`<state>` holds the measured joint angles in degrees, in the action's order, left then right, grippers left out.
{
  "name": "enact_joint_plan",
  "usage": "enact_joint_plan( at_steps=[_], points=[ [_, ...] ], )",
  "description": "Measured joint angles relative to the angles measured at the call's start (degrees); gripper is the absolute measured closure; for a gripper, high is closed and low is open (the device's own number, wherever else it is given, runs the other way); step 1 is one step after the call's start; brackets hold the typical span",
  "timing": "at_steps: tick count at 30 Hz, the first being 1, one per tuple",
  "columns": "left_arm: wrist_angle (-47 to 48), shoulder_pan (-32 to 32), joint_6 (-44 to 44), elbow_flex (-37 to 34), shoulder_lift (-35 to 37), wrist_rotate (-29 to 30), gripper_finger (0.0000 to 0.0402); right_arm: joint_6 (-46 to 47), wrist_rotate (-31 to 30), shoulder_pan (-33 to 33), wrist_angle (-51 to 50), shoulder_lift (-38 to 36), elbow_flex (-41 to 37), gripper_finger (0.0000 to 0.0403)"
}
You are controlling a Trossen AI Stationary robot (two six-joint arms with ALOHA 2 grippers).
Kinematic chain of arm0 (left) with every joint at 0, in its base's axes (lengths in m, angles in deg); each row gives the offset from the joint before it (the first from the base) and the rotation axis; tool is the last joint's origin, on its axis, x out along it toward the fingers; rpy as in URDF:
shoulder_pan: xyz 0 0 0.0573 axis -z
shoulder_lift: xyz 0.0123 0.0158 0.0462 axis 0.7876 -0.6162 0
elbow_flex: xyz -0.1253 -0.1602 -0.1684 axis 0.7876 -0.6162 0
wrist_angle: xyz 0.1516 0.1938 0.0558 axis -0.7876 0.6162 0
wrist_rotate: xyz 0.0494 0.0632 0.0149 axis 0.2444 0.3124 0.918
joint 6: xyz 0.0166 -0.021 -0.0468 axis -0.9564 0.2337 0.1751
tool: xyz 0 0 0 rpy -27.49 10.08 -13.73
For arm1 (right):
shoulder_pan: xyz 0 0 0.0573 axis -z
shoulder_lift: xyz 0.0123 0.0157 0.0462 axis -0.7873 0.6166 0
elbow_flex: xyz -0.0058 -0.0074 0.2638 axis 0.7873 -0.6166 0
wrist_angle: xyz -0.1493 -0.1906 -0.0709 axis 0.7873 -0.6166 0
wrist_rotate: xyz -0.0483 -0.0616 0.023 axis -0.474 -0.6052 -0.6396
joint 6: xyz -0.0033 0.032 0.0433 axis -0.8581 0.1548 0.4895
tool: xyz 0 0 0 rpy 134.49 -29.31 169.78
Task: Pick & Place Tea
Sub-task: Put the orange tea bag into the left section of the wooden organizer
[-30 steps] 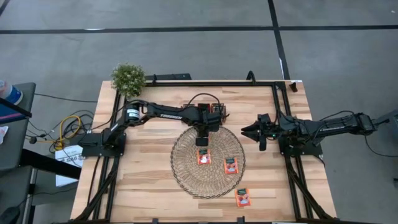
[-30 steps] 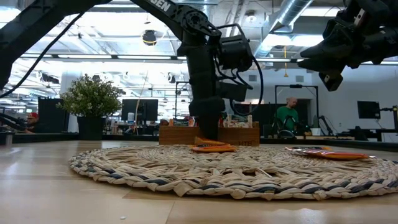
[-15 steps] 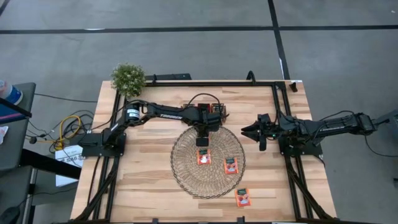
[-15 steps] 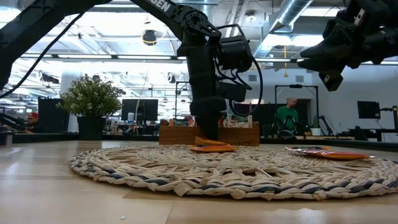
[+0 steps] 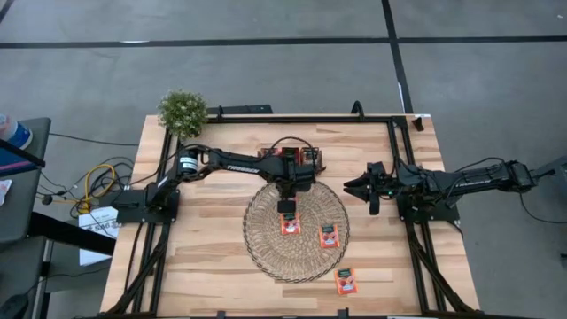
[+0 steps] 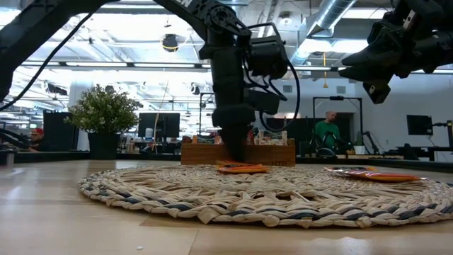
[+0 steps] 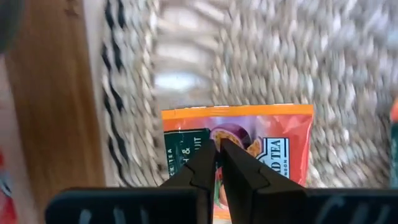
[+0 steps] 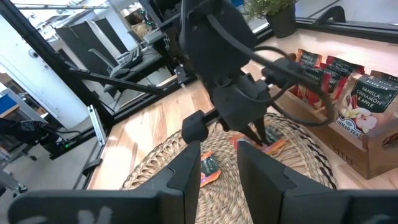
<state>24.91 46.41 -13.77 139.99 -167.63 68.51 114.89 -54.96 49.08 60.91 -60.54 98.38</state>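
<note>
My left gripper point(image 5: 286, 207) point(image 7: 218, 147) points down over the far part of the round woven mat point(image 5: 266, 241), its fingers shut. Right under its tips a red-orange tea sachet point(image 7: 273, 134) point(image 6: 241, 168) lies flat on the mat. One more sachet lies flat on the mat point(image 5: 290, 224) point(image 5: 329, 235), and another lies on the bare table point(image 5: 345, 281) near the front edge. My right gripper point(image 5: 351, 186) point(image 8: 217, 180) hangs open in the air to the right of the mat, touching nothing. My left gripper comes from above, pointing down at the middle of the sachet point(image 7: 249, 134) that lies flat on the mat. The fingertips stand at or just over its face. I cannot tell whether they touch it.
A wooden compartment tray point(image 5: 312, 158) point(image 8: 367, 149) full of upright sachets stands just beyond the mat's far edge. A potted plant point(image 5: 182, 111) sits at the far left corner. Bare wood lies to the left and right of the mat.
My left gripper has shifted slightly toward the near edge. The sachet under it, which had one end tipped up at the fingertips, now lies flat on the mat.
</note>
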Motion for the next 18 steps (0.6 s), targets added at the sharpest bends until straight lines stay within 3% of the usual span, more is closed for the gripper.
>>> enact_joint_plan(
  at_steps=[18],
  points=[
    [4.27, 1.72, 2.01, 0.09, 5.81, 0.45, 0.0383, 0.00, 0.00, 0.00, 0.00, 0.01, 0.00, 0.0305]
  ],
)
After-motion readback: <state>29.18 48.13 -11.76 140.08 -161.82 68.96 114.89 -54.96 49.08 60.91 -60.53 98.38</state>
